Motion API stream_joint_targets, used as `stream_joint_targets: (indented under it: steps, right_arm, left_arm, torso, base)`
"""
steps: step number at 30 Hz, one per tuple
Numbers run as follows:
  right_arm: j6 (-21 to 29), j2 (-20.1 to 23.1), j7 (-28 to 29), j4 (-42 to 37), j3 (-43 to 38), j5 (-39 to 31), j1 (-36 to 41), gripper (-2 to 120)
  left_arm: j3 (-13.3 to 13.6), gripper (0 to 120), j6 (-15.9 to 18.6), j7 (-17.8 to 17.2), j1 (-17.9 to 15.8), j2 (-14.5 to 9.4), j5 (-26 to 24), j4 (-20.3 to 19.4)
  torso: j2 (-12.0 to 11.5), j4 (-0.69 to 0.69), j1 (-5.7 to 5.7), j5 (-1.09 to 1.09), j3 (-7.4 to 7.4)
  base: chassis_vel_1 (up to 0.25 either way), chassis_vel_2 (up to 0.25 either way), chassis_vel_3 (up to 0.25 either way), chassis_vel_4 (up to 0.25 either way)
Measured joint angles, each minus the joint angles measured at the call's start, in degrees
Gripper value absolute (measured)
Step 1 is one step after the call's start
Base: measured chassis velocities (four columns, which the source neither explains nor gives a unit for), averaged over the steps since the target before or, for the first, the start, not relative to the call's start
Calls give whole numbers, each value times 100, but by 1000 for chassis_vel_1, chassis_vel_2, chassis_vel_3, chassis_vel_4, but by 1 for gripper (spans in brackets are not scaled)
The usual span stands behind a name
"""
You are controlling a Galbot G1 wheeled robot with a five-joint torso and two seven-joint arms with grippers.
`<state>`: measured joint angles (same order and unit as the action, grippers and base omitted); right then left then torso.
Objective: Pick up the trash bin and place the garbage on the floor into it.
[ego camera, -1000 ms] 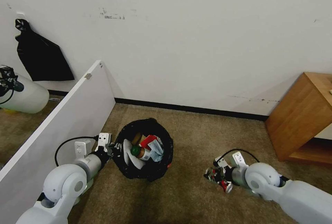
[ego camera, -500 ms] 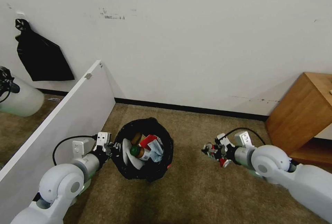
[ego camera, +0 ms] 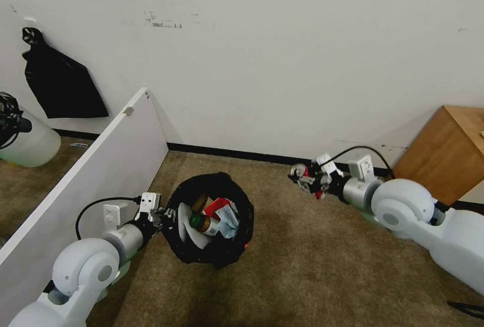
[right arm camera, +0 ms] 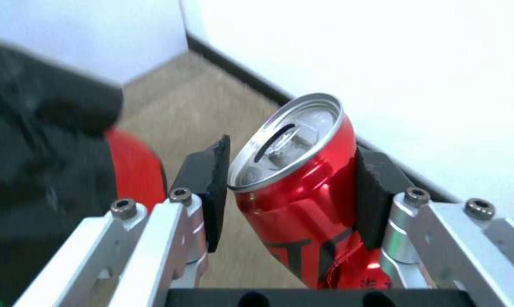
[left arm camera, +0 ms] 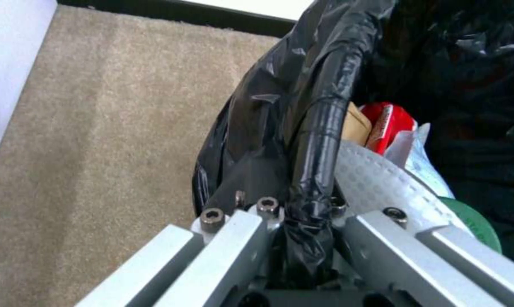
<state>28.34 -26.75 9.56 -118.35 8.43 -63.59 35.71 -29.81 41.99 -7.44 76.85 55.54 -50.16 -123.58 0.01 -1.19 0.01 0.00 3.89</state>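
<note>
The trash bin [ego camera: 218,255], red with a crinkly black bag liner, stands on the carpet floor [ego camera: 302,271] at centre left. My left gripper [ego camera: 164,216] is shut on its near-left rim [left arm camera: 325,106], the bag pinched between the fingers [left arm camera: 237,238]. Inside the bin lie a white slipper [ego camera: 187,228], a green-capped bottle [ego camera: 204,222], a red carton [ego camera: 218,206] and a light-blue mask [ego camera: 231,218]. My right gripper [ego camera: 304,178] hangs above the floor to the right of the bin, shut on a crushed red can [right arm camera: 299,187].
A white board [ego camera: 101,165] leans along the left, close to my left arm. A wooden cabinet [ego camera: 443,160] stands at the right against the wall. A flat black bag [ego camera: 60,85] hangs on the wall above a pale bucket [ego camera: 30,140]. Open carpet lies between bin and cabinet.
My right gripper has lifted the can from near the carpet and carried it up and back toward the wall. The left gripper and the bin have hardly moved.
</note>
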Motion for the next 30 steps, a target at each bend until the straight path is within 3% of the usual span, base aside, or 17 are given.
stream_joint_targets:
  steps: [7,12,23,30]
  right_arm:
    - [-134,42,-151,-110,-176,279,-32,42]
    - [-609,-13,-403,-234,-224,476,-130,42]
    - [-1370,-209,-737,-443,-33,489,-385,42]
    - [-1520,-278,-838,-549,87,437,-557,42]
  left_arm:
    - [79,0,6,29,-47,-51,-20,60]
    - [143,0,10,68,-171,-145,-49,114]
    - [328,0,16,70,-229,-116,-45,108]
    - [471,0,17,51,-340,-50,-26,137]
  torso:
    - [0,0,0,0,0]
    - [0,0,0,0,0]
    - [0,0,0,0,0]
    - [0,0,0,0,0]
  base:
    - [0,0,0,0]
    - [0,0,0,0]
    - [0,0,0,0]
    - [0,0,0,0]
